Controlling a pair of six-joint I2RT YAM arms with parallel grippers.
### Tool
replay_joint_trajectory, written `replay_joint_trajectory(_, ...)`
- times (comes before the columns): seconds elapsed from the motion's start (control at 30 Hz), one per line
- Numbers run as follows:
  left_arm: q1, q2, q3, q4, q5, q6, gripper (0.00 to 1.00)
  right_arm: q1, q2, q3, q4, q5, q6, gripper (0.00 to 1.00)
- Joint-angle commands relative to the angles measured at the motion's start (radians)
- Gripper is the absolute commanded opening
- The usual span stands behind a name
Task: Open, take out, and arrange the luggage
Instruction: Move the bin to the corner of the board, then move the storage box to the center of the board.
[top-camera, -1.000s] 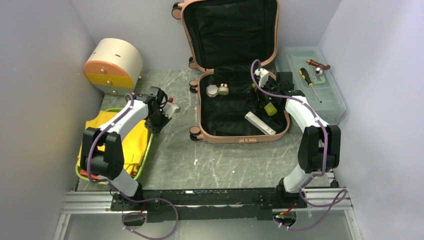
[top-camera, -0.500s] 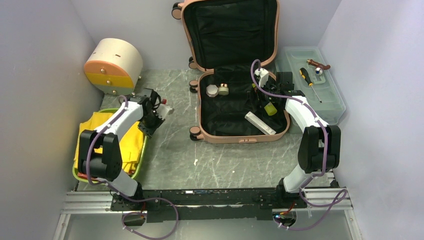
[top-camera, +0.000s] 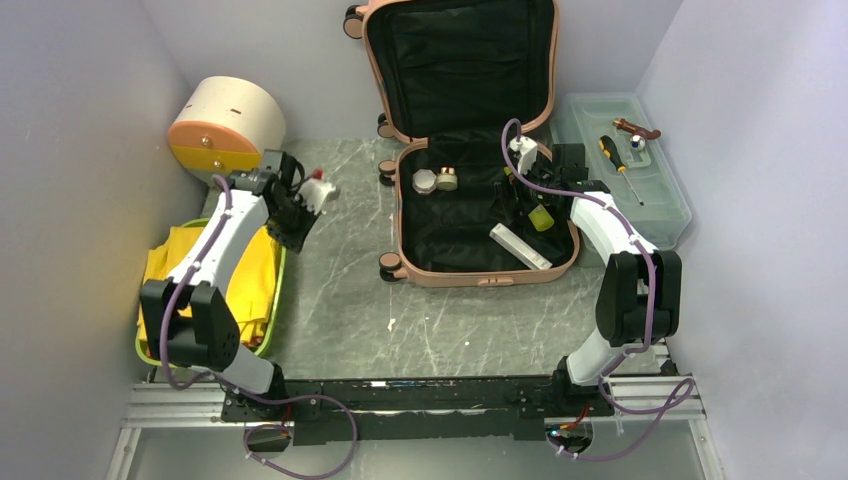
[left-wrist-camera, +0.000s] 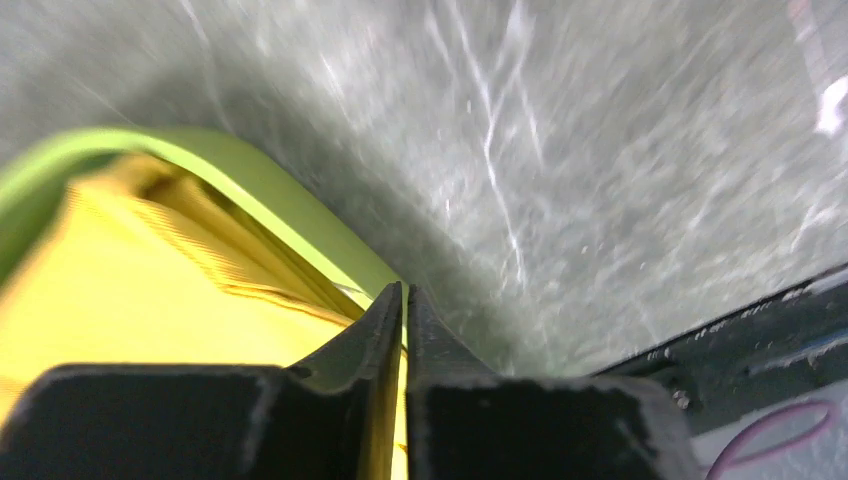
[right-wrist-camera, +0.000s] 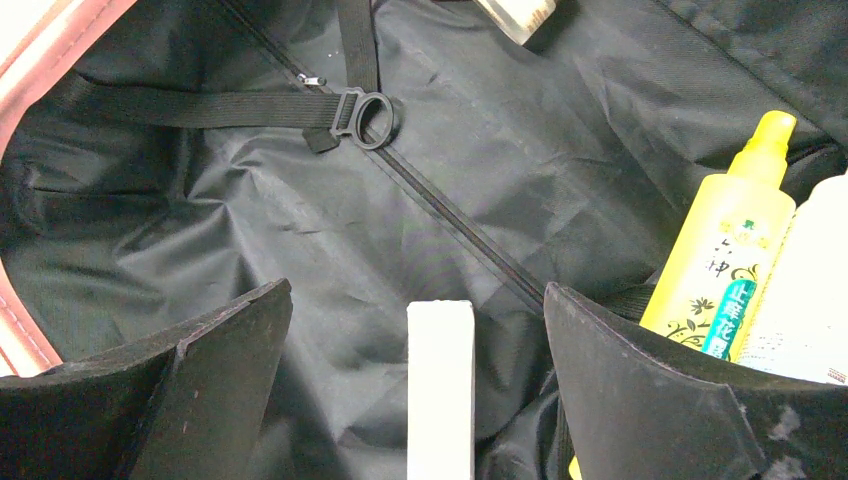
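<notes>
The luggage (top-camera: 480, 262) is a salmon-pink suitcase lying open, its lid (top-camera: 460, 60) upright against the back wall. On its black lining (right-wrist-camera: 300, 230) lie small white jars (top-camera: 433, 180), a long white box (top-camera: 520, 246) and a yellow bottle (top-camera: 541, 217). My right gripper (top-camera: 516, 200) hangs open inside the case. In the right wrist view the white box (right-wrist-camera: 440, 390) lies between the spread fingers of the gripper (right-wrist-camera: 416, 290), untouched, with the yellow bottle (right-wrist-camera: 725, 260) to its right. My left gripper (top-camera: 295, 230) is shut over the far corner of the green tray (left-wrist-camera: 250, 190); in the left wrist view the gripper (left-wrist-camera: 404, 290) has nothing between its jaws.
The green tray (top-camera: 283, 270) holds yellow cloth (top-camera: 250, 285) at the left. A cream half-round box with orange drawers (top-camera: 222, 128) stands at the back left. A translucent toolbox (top-camera: 660, 215) with a screwdriver (top-camera: 620, 168) sits right of the suitcase. A black rail (top-camera: 420, 390) runs along the near edge.
My left arm has risen a little, staying near the tray's far corner. The right arm has not moved.
</notes>
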Motion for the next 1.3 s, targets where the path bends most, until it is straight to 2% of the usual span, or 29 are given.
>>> replay_joint_trajectory(0.0,-0.018,-0.104,0.182,0.054,0.08,-0.026,0.18,0.0,-0.034,-0.003,0.037,-0.013,0.01,1.0)
replay_joint_trajectory(0.07,-0.018,-0.11,0.245,0.138,-0.006,-0.043,0.22,-0.001,-0.033,-0.001,0.035,-0.011,0.009,1.0)
replay_joint_trajectory(0.17,0.003,-0.077,0.33,0.299,-0.162,-0.019,0.17,-0.002,-0.035,-0.001,0.034,-0.008,0.006,1.0)
replay_joint_trajectory(0.23,0.045,-0.027,0.391,0.405,-0.228,-0.01,0.03,-0.003,-0.039,-0.001,0.034,-0.003,0.001,1.0)
replay_joint_trajectory(0.27,0.071,0.005,0.444,0.441,-0.237,-0.007,0.0,-0.003,-0.04,-0.001,0.034,0.001,-0.001,1.0)
replay_joint_trajectory(0.43,0.186,0.229,0.676,0.588,-0.34,0.026,0.0,-0.006,-0.038,-0.004,0.034,0.009,-0.013,1.0)
replay_joint_trajectory(0.7,0.358,0.664,1.175,0.602,-0.393,-0.068,0.0,-0.025,-0.016,-0.016,0.041,-0.014,-0.002,1.0)
replay_joint_trajectory(0.83,0.403,0.695,1.15,0.762,-0.374,-0.099,0.0,-0.032,-0.001,-0.017,0.042,-0.009,-0.001,1.0)
replay_joint_trajectory(0.93,0.42,0.72,1.159,0.815,-0.362,-0.121,0.0,-0.033,-0.001,-0.019,0.046,0.01,-0.005,1.0)
replay_joint_trajectory(1.13,0.424,0.779,1.132,0.966,-0.43,-0.015,0.0,-0.033,-0.003,-0.021,0.052,0.05,-0.016,1.0)
replay_joint_trajectory(1.27,0.432,0.851,1.173,0.947,-0.367,0.022,0.0,-0.033,0.002,-0.02,0.058,0.063,-0.015,1.0)
